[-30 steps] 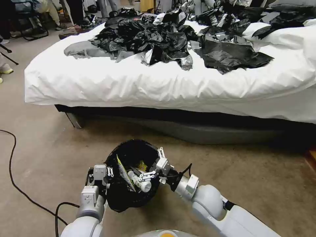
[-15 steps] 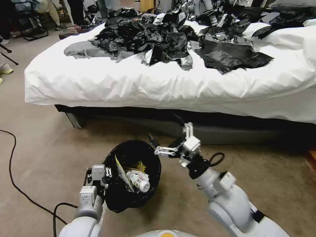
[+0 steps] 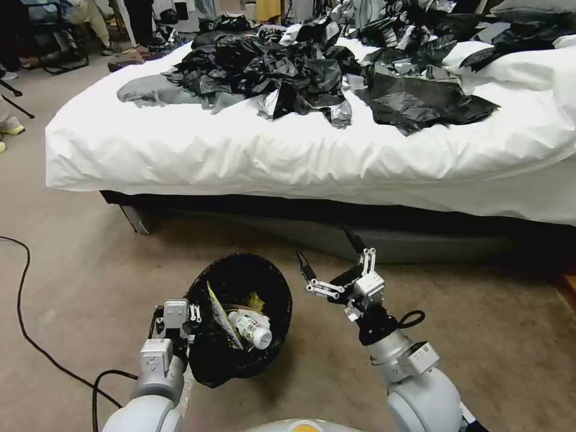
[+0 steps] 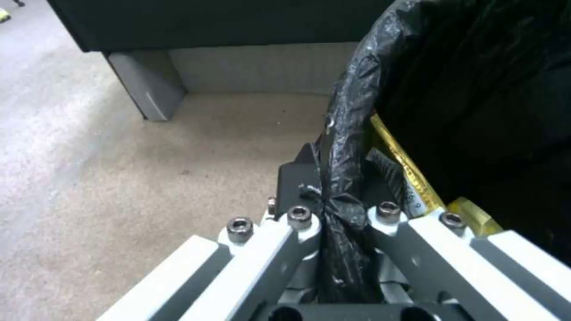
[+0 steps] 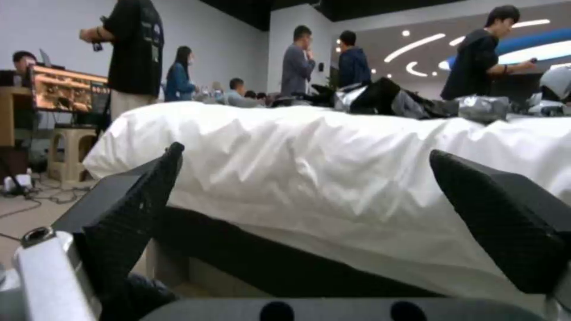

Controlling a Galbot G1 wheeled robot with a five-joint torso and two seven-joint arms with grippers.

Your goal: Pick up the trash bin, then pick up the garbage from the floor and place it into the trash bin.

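The trash bin [image 3: 223, 360], lined with a black bag, hangs tilted just above the carpet. My left gripper [image 3: 178, 317] is shut on its near-left rim. In the left wrist view the left gripper [image 4: 338, 185] pinches the bag-covered rim [image 4: 348, 133]. Garbage lies inside: a small white bottle [image 3: 252, 328], a yellow wrapper [image 3: 258, 302] and a flat packet [image 3: 219, 308]; the yellow wrapper [image 4: 410, 178] also shows beside the pinched rim. My right gripper [image 3: 327, 252] hovers open and empty to the right of the bin, pointing at the bed. Its black fingertips [image 5: 134, 205] stand wide apart.
A bed with a white sheet [image 3: 270, 156] stands ahead, its dark base [image 3: 360, 240] and leg [image 3: 137, 219] near the floor. Black plastic sheets [image 3: 288, 66] are piled on top. A black cable [image 3: 24, 300] curls over the carpet at left. Open carpet lies right of the bin.
The right gripper was already open by the bottle, which already lay in the bin. It lifted out and moved right of the bin, open. The left gripper kept its hold on the rim.
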